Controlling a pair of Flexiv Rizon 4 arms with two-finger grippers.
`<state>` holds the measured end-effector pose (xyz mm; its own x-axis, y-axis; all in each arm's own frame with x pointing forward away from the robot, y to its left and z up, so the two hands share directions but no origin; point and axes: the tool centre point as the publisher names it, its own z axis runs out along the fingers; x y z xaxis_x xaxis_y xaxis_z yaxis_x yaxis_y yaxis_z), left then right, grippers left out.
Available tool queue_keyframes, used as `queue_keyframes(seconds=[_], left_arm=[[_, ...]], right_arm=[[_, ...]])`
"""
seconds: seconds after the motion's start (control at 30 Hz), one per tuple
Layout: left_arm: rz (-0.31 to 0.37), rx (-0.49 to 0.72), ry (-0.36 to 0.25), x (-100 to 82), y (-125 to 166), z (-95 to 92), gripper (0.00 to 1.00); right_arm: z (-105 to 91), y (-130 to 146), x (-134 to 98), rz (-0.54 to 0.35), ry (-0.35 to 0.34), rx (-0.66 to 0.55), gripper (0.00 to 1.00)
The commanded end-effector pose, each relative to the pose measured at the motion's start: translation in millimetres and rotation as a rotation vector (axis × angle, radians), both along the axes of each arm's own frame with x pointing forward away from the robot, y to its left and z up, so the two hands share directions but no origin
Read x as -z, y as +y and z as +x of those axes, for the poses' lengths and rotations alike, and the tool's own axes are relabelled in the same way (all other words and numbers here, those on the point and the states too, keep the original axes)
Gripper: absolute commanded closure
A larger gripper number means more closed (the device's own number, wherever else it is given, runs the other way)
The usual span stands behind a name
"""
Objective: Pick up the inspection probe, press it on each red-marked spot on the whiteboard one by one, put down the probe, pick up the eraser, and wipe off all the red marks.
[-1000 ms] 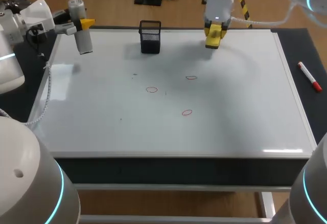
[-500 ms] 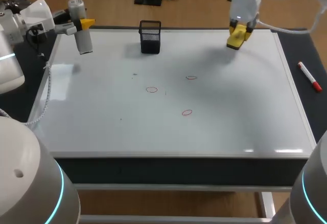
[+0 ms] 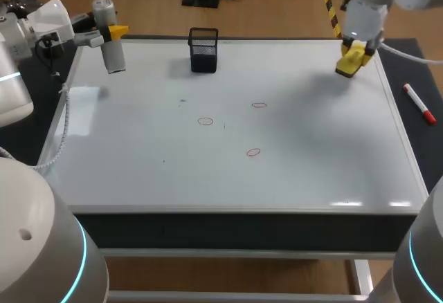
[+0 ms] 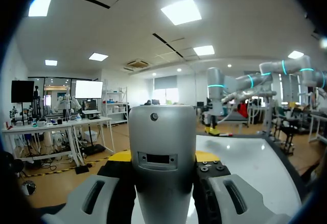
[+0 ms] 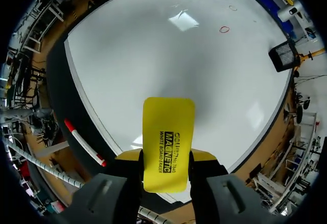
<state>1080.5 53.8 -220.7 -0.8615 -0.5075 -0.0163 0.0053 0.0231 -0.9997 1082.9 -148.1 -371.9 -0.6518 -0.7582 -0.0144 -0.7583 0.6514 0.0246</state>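
Observation:
My left gripper (image 3: 111, 37) hovers over the whiteboard's far left corner, shut on the grey cylindrical probe (image 3: 109, 34), which fills the gap between its fingers in the left wrist view (image 4: 162, 162). Over the board's far right edge my right gripper (image 3: 353, 55) is shut on the yellow eraser (image 3: 351, 59), seen standing between its fingers (image 5: 167, 143). Three small red rings lie mid-board: one (image 3: 205, 121), another (image 3: 259, 105) and the nearest (image 3: 253, 152). The right wrist view shows them far ahead (image 5: 224, 29).
A black mesh cup (image 3: 203, 49) stands at the far edge of the whiteboard (image 3: 311, 171). A red-capped marker (image 3: 419, 103) lies on the dark strip right of the board. A white cable (image 3: 61, 133) hangs along the left edge.
My right arm has carried the eraser rightward, from the far middle of the board to its far right edge. The left arm and probe have not moved.

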Motion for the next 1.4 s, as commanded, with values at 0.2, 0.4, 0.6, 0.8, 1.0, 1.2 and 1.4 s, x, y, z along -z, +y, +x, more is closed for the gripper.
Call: queue_keyframes(seconds=[0.2, 0.4, 0.6, 0.8, 1.0, 1.2, 1.4], left_arm=[[-0.003, -0.002, -0.005, 0.6, -1, 0.7, 1.00], [-0.003, -0.002, -0.005, 0.6, -1, 0.7, 1.00], [-0.003, -0.002, -0.005, 0.6, -1, 0.7, 1.00], [0.031, 0.097, -0.037, -3.8, -51, -4.3, 1.00], [0.012, 0.194, -0.052, 5.7, -95, -22.1, 1.00], [-0.010, 0.291, -0.085, 10.7, -147, -44.9, 1.00], [-0.037, 0.359, -0.132, 6.6, -186, -73.6, 1.00]], right_arm=[[-9.3, -10, -3, 0.013, -0.010, 0.013, 1.00], [-9.3, -10, -3, 0.013, -0.010, 0.013, 1.00], [-9.3, -10, -3, 0.013, -0.010, 0.013, 1.00], [-9.3, -10, -3, 0.013, -0.010, 0.013, 1.00], [-9.3, -10, -3, 0.013, -0.010, 0.013, 1.00], [-9.3, -10, -3, 0.013, -0.010, 0.013, 1.00], [-9.3, -10, -3, 0.013, -0.010, 0.013, 1.00]])
